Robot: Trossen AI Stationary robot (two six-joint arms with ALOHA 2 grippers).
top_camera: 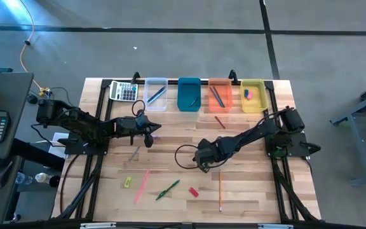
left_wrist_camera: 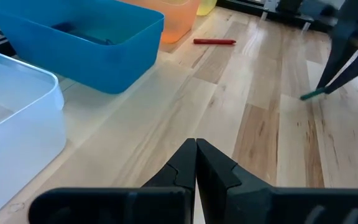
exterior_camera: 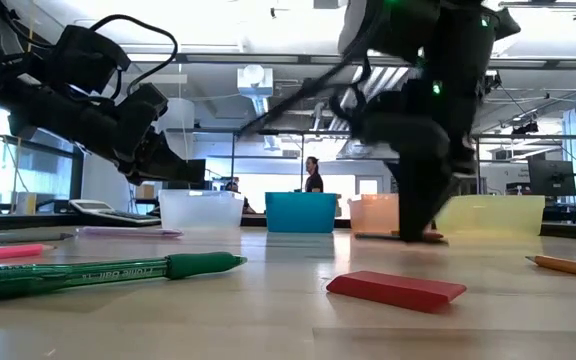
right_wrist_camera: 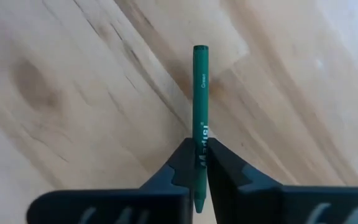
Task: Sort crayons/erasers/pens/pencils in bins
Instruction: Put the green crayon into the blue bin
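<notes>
Two arms are sharing the table: the left gripper (top_camera: 150, 133) is waiting pinched shut and empty around nine o'clock. Near centre, the right gripper (right_wrist_camera: 198, 163) is clamping a green crayon (right_wrist_camera: 200, 93), probably needing lifting toward the bins (top_camera: 189, 95) at twelve o'clock.

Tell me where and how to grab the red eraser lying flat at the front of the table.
Grip the red eraser across its narrow width, at mid-length, coming straight down from above. It is a low flat slab lying on the table, so only its long side edges give the gripper something to pinch. The green pen lies close beside it, apart; keep the fingers off that side.
</notes>
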